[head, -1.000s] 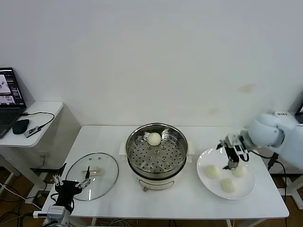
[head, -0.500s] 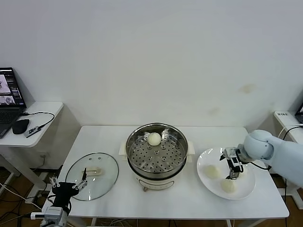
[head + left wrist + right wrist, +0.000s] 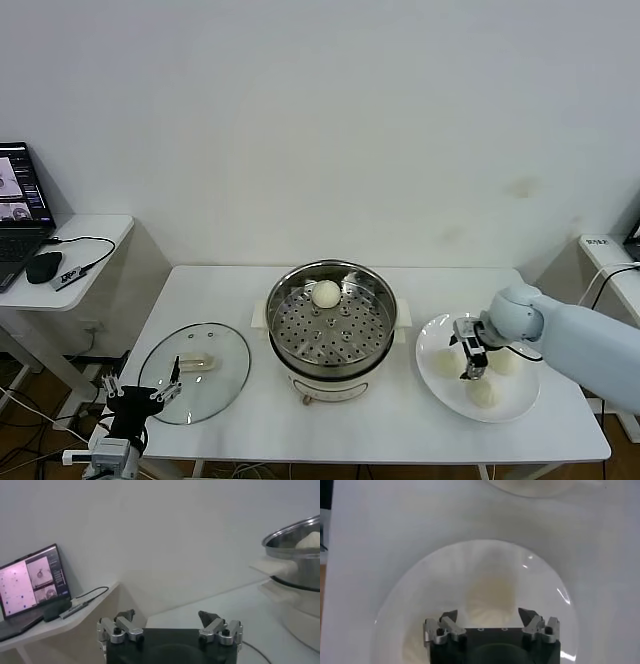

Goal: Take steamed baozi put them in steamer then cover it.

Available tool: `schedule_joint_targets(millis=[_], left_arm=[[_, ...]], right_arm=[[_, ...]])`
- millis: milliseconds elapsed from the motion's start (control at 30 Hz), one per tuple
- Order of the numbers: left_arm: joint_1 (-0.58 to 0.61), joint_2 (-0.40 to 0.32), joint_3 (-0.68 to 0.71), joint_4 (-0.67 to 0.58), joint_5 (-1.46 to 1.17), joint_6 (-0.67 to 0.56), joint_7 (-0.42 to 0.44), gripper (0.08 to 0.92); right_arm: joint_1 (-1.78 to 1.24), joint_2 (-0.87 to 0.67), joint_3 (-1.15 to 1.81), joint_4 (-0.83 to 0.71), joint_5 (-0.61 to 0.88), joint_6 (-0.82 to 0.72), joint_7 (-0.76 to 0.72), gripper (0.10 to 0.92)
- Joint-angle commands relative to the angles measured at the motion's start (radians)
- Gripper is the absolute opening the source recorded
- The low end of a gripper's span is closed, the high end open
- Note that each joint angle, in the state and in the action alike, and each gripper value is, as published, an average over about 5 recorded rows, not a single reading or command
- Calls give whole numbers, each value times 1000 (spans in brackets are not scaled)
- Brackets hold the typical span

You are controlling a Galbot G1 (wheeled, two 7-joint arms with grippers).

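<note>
- The step in hand looks like the pick of a second bun: one steamed baozi (image 3: 326, 293) already sits on the perforated tray at the back of the steamer (image 3: 331, 328), and three more lie on the white plate (image 3: 436, 384) on the right of the counter (image 3: 400, 430)
- The right gripper (image 3: 473, 355) is down over the plate, between the left and right buns, with the left bun (image 3: 445, 362) ahead of its jaws and the front bun (image 3: 484, 393) just before it
- In the right wrist view a bun (image 3: 489, 596) lies just ahead of the right gripper's jaws, which stand part-way open with the fingertips (image 3: 449, 615) clear of the dough; nothing is held yet
- Next move, as I judge it: lower and close the jaws gently on that bun, since the dough is soft and will dent, then lift and carry it left to a free spot on the tray
- The left gripper (image 3: 140, 398) waits at the counter's front left corner with its jaws wide and empty, near the edge of the cover (image 3: 194, 372), which lies flat on the counter left of the steamer
- No brand, label or legible writing shows on the steamer, plate or cover; the laptop (image 3: 20, 215) screen on the side table is too small to read
</note>
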Motion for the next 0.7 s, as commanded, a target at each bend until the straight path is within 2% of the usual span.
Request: schedule_joint_targets(millis=[33,300,700], left_arm=[[-1,0,-2,1,0,-1,1,823],[2,-7,1,1,-2,-1,0,823],[2,-4,2,-8,-3,1,1,823]], right_arm=[[-22,57,14,-44,-14,-5,6,712],[-11,43,15,-38,-12,-9,-15,601],[260,-98,-87,77,100,-21,-102,594]])
